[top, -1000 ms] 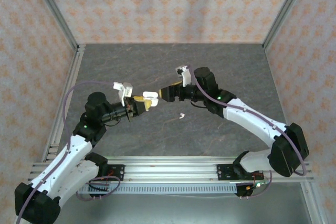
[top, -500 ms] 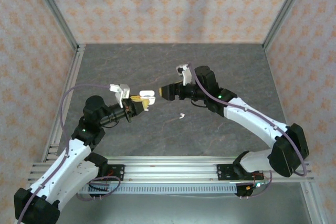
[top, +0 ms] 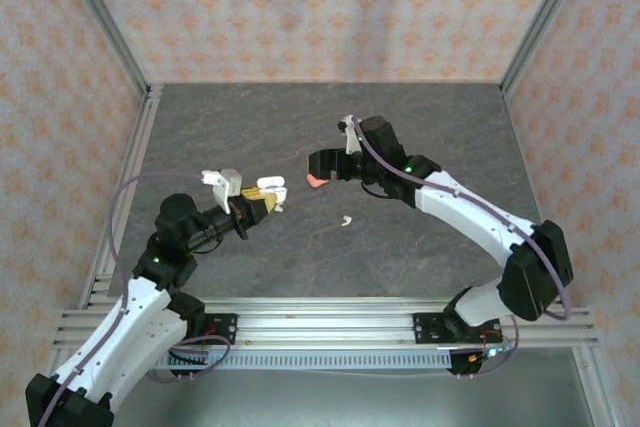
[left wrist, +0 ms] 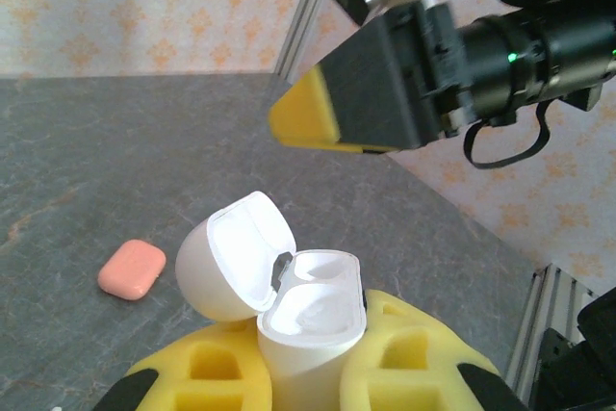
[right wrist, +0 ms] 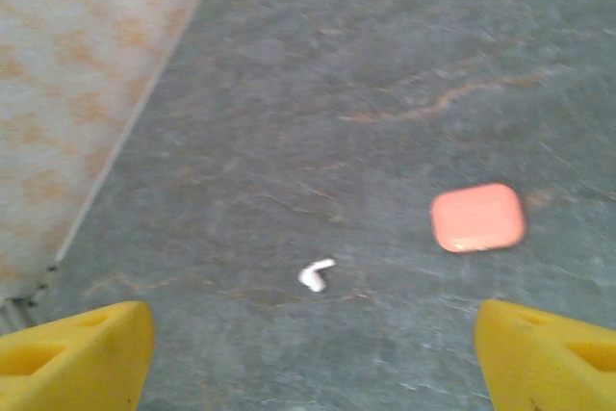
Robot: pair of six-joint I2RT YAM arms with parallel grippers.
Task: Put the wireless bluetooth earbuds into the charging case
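The loose white earbud lies slantwise on the table, below the right gripper, which is spread wide and holds nothing; that arm is nearer. The left gripper is clamped on the white case, lid open, held up alongside.

This is a robotics lab test cell. A left arm and a right arm, white and black, are bolted to an aluminium rail at the near edge of a grey stone-patterned surface. Aluminium posts frame panels of orange-flowered wallpaper on three sides. Purple cables trail along the arms.
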